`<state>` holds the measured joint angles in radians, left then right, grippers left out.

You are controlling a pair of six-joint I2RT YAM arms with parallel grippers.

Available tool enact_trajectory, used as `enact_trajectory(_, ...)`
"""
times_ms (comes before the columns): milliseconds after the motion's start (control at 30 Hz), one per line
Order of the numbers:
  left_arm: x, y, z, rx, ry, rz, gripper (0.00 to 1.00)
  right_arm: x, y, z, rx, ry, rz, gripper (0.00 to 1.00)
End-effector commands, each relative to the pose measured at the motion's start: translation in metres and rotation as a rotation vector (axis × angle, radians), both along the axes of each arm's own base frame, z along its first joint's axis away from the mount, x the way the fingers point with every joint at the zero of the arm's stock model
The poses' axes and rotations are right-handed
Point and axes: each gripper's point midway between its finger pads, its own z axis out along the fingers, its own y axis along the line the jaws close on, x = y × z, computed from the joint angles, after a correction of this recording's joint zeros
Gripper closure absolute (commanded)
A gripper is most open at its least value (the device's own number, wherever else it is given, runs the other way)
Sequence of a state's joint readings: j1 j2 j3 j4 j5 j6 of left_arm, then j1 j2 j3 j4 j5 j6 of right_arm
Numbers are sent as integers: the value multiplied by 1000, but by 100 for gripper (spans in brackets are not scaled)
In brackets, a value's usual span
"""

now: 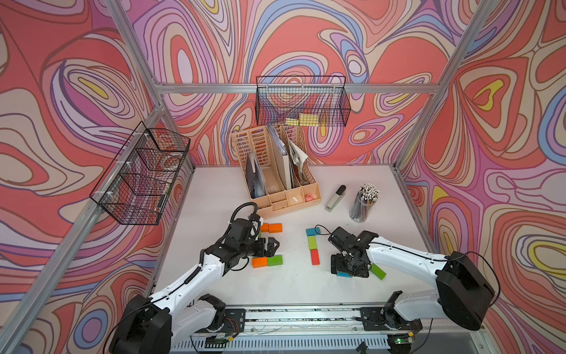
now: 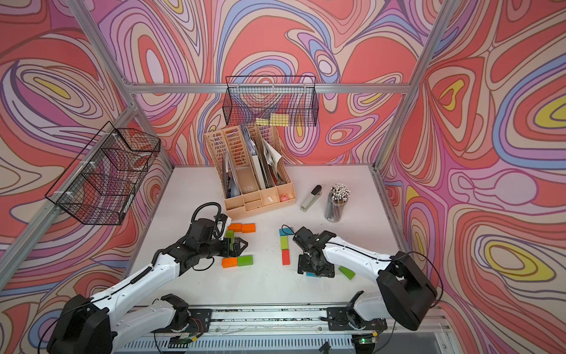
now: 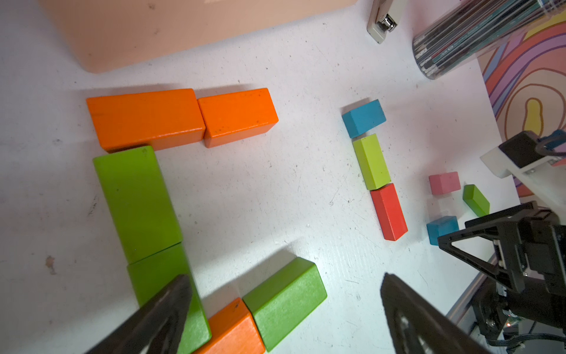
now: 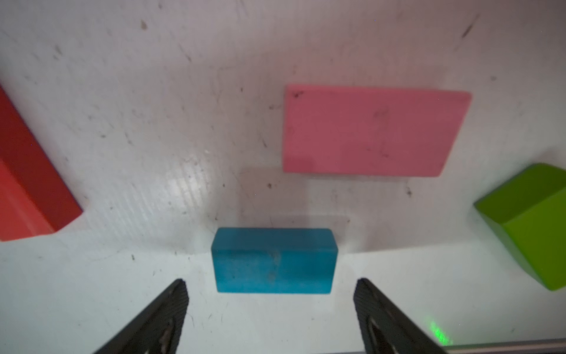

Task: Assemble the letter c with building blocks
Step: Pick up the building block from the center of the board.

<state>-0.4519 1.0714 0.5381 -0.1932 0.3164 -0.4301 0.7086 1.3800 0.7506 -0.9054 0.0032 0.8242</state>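
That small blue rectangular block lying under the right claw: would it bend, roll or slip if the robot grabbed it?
The small blue rectangular block looks solid with crisp edges, so probably stiff, not floppy. Its faces are flat, so a push should slide it rather than roll it. The painted sides look smooth, so perhaps slightly slippery.

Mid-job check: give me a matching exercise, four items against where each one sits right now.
Things:
1. red block
2. pink block
3. stapler
4. sticky notes

Places:
A. in the wire basket on the back wall
B. beside the pencil cup
C. lying loose, touching no other block
D. end of a line, against the light green block

Pairs: 1-D, 2-C, 3-B, 4-A
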Motion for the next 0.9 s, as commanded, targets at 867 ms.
enact_trajectory(867, -2, 2, 0, 21, 4, -5, 1, 12, 10, 10, 32, -62, 22, 35)
